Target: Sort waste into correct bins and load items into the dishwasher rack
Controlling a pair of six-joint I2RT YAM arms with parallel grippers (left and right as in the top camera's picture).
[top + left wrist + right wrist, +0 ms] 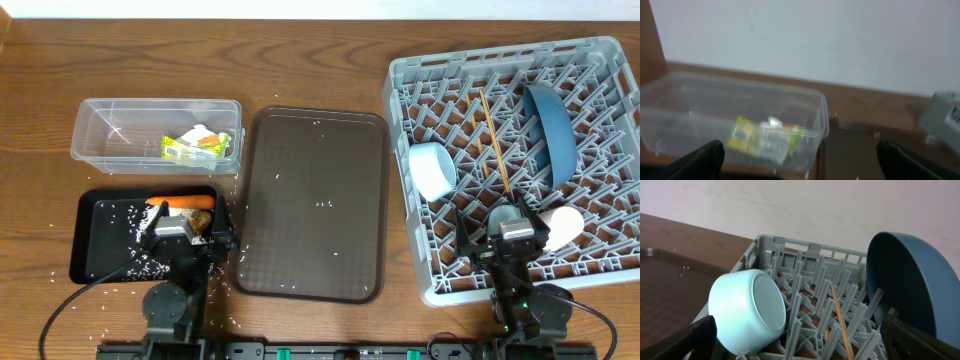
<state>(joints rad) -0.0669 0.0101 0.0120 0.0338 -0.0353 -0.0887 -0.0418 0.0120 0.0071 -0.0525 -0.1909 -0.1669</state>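
The clear tub (100, 130) holds the yellow-green wrapper (188, 148) and the white tissue (205, 133); the tub (680, 115) and wrapper (752, 137) also show in the left wrist view. The black tray (95, 250) holds the orange carrot (185, 201) and rice grains (135, 215). My left gripper (188, 238) (800, 167) is open and empty over the black tray's right end. The grey rack (600, 60) (790, 247) holds the blue plate (548, 130) (910, 280), the chopsticks (495, 145) (840, 315), the light-blue cup (432, 170) (747, 310) and a pale cup (563, 226). My right gripper (512, 240) (807, 345) is open and empty over the rack's front.
The brown serving tray (313, 205) lies between the black tray and the rack, with a few rice grains on it. More grains are scattered on the wooden table (40, 280) around the black tray. A pale wall stands behind the table.
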